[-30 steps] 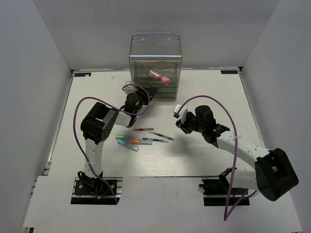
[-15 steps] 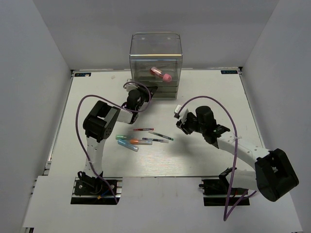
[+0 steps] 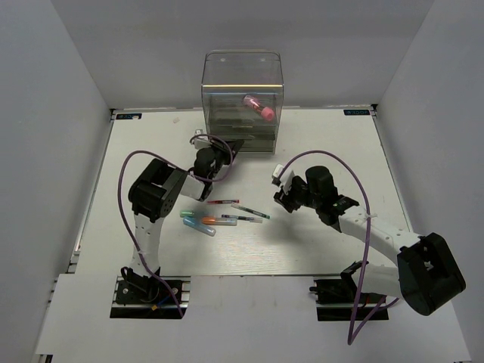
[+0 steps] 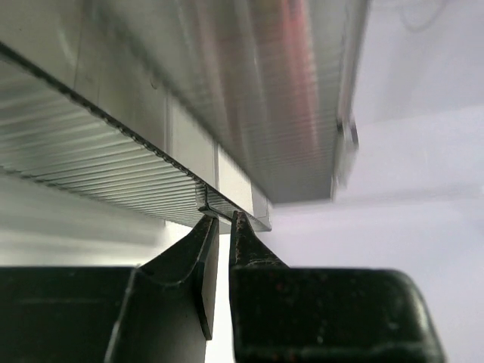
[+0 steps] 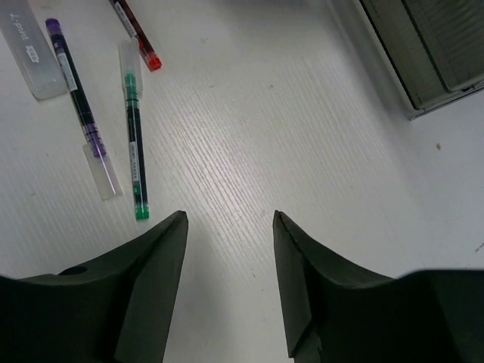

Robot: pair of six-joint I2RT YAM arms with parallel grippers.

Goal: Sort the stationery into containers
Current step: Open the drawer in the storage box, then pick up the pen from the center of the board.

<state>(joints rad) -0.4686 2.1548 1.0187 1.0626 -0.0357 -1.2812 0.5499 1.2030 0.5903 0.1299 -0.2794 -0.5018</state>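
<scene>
The clear organiser (image 3: 242,91) stands at the back of the table with a pink tube (image 3: 259,107) inside it. My left gripper (image 3: 226,150) is at its lower drawers. In the left wrist view the jaws (image 4: 224,217) are pinched on a small clear drawer handle (image 4: 214,200). Loose stationery lies mid-table: a red pen (image 3: 223,202), a green pen (image 3: 251,211), a purple pen (image 3: 240,219), and orange (image 3: 208,221), green (image 3: 189,214) and blue (image 3: 200,227) markers. My right gripper (image 3: 281,198) hovers open to the right of them, with bare table between its fingers (image 5: 229,215). The green pen (image 5: 134,144) lies just ahead on its left.
White walls close in the table on the left, back and right. A corner of the organiser's base (image 5: 423,53) shows at the top right of the right wrist view. A clear cap (image 5: 30,49) lies beside the purple pen (image 5: 79,106).
My left gripper has closed on the drawer handle. The pink tube has shifted back and to the right inside the organiser. The right gripper's jaws have opened wider.
</scene>
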